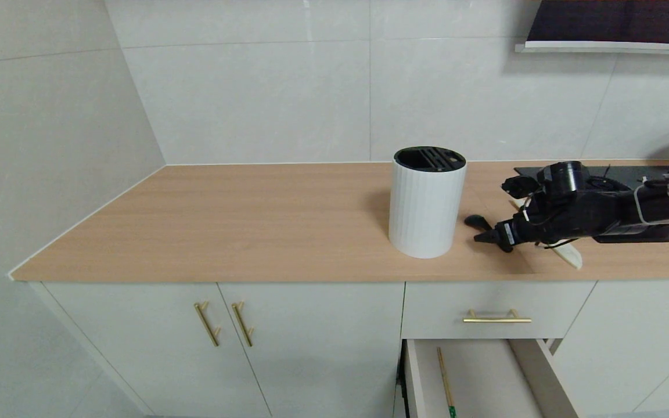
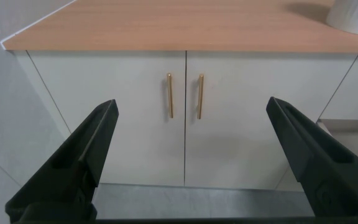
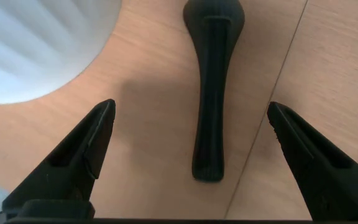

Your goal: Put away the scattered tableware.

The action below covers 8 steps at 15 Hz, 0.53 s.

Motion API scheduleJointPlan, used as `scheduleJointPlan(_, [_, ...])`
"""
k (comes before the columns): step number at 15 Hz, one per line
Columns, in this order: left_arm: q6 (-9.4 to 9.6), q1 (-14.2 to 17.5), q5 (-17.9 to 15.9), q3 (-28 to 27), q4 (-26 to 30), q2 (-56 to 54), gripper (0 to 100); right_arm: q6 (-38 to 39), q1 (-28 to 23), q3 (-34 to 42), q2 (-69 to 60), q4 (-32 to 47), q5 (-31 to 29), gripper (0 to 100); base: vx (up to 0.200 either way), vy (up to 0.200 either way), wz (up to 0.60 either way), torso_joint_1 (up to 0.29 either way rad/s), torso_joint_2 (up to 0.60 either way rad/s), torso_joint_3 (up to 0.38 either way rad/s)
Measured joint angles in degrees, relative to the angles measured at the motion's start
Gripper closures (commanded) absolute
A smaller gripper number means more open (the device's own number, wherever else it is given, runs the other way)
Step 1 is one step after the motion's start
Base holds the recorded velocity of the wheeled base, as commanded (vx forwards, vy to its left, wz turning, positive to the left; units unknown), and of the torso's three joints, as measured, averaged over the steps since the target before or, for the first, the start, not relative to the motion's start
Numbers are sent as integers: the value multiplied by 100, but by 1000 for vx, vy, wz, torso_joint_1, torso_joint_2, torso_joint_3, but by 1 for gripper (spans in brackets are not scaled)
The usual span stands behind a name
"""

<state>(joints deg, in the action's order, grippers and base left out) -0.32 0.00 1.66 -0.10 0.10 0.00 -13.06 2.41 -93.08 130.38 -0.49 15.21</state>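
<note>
Lying flat, black utensil (image 3: 209, 93) points toward white holder (image 1: 426, 203).

White ribbed holder (image 1: 426, 209) — black slotted top; black utensil (image 3: 210, 93); light wood-grain counter (image 1: 224, 220); gold drawer handle (image 1: 497, 317).

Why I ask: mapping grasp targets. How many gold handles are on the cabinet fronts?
3. Two upright ones side by side on the double doors, left handle and right handle; one horizontal handle on the shut drawer. The open drawer below may hide another.
</note>
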Motion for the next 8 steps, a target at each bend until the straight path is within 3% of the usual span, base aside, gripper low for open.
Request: scheduleJointPlan(8, [-1,0,-2,0,0,0,0,184,-27,-400,416,-2,-17,0,0,0,0,0,0,0])
